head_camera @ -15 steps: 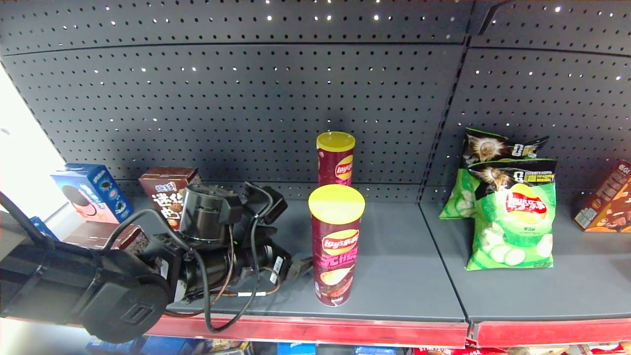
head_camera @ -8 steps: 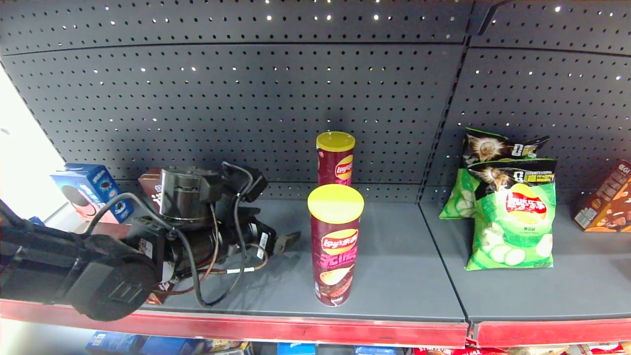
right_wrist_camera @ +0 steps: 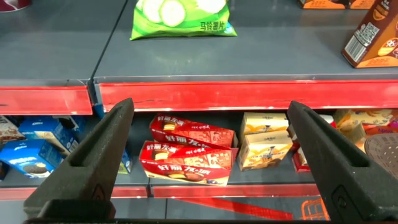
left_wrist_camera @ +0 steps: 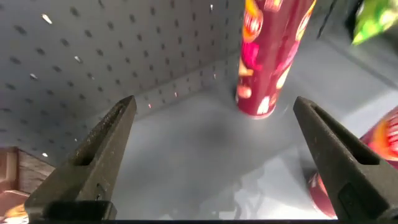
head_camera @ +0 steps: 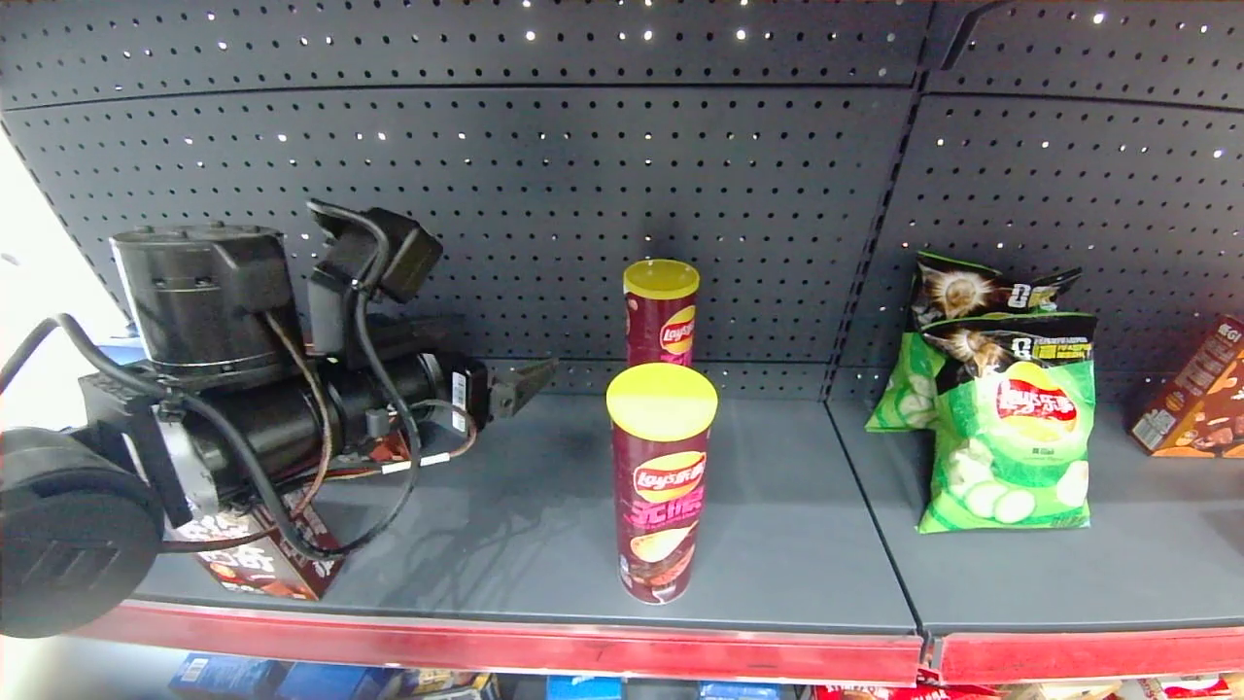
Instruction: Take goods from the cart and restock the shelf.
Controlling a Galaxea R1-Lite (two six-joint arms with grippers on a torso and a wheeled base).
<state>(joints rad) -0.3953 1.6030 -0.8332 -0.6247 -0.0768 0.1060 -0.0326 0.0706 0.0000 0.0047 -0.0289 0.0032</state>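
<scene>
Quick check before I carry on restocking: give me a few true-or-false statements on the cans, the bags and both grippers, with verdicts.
1. The front chip can and rear chip can both stand upright on the shelf. True.
2. The left gripper holds a can. False: its jaws are open and empty, to the left of the cans.
3. The green chip bags sit left of the cans. False: they are to the right of them.
4. The right gripper has its jaws open, with nothing between them. True.

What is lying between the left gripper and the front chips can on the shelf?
Nothing stands there. In the head view, only bare grey shelf lies between the left gripper and the front chips can.
</scene>
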